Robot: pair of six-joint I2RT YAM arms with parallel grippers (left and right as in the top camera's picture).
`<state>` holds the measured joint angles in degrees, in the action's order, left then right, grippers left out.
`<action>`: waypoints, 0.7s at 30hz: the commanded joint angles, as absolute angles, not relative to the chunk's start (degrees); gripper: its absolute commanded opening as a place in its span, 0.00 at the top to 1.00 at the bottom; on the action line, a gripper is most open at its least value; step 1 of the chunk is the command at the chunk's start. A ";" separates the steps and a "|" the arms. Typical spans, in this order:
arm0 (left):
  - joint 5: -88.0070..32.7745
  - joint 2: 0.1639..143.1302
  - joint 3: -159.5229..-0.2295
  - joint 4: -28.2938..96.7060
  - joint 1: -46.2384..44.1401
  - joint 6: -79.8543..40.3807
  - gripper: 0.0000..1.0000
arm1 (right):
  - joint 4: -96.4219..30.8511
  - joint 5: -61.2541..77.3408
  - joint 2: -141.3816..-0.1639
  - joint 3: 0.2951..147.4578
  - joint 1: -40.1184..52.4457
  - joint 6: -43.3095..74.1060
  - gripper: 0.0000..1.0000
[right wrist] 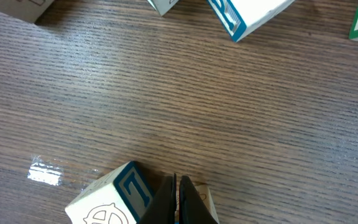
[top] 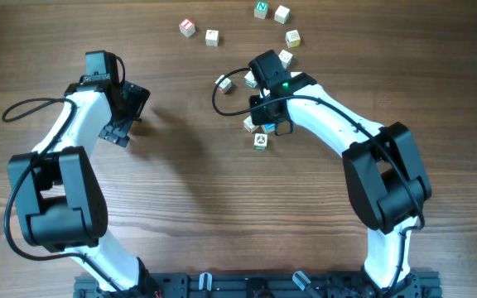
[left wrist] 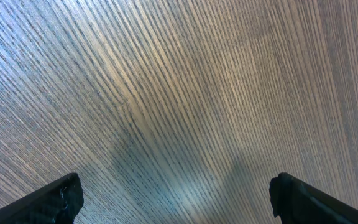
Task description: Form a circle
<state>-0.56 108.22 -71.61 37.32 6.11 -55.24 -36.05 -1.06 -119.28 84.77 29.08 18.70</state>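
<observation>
The right jaws are pinched shut on nothing, tips low over the worktop [right wrist: 241, 112], with a blue-lettered cube [right wrist: 114, 199] just beside them on their left; whether they touch it I cannot tell. Beyond it, more cubes [top: 292, 38] lie scattered toward the far edge, with no ring formed yet. The left jaws stand wide and bare, well apart from all of them. The cubes look like light, stiff wood with flat, smooth faces, so they should slide readily on a push and rarely tip. To lift one, take two opposite faces squarely; a corner grip would probably twist it.
</observation>
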 commanded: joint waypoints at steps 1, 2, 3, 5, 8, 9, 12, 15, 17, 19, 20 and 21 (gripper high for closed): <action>-0.60 108.99 -71.79 37.32 6.17 -55.79 0.00 | -36.36 -0.05 -120.51 85.21 29.19 17.54 0.95; -0.60 108.99 -71.79 37.32 6.17 -55.79 0.00 | -36.42 -0.08 -120.51 85.21 29.19 17.52 0.96; -0.60 108.99 -71.79 37.32 6.17 -55.79 0.00 | -36.53 -0.05 -120.51 85.21 29.17 17.54 0.95; -0.60 108.99 -71.79 37.32 6.17 -55.79 0.00 | -36.58 -0.05 -120.51 85.21 29.19 17.54 0.95; -0.60 108.99 -71.79 37.32 6.17 -55.79 0.00 | -36.47 -0.05 -120.51 85.21 29.17 17.54 0.95; -0.60 108.99 -71.79 37.32 6.17 -55.79 0.00 | -36.47 -0.05 -120.51 85.21 29.17 17.47 0.95; -0.60 108.99 -71.79 37.32 6.17 -55.79 0.00 | -36.49 0.58 -120.51 85.21 29.17 16.51 0.95; -0.60 108.99 -71.79 37.32 6.17 -55.79 0.00 | -36.51 0.58 -120.51 85.21 29.17 16.49 0.95; -0.60 108.99 -71.79 37.32 6.17 -55.79 0.00 | -36.53 0.58 -120.51 85.21 29.17 16.51 0.95; -0.60 108.99 -71.79 37.32 6.17 -55.79 0.00 | -36.51 0.47 -120.51 85.21 29.17 16.53 0.95; -0.60 108.99 -71.79 37.32 6.17 -55.79 0.00 | -36.45 -0.51 -120.51 85.21 29.17 17.02 0.95; -0.60 108.99 -71.79 37.32 6.17 -55.79 0.00 | -36.25 -1.74 -120.49 85.21 29.17 17.96 0.95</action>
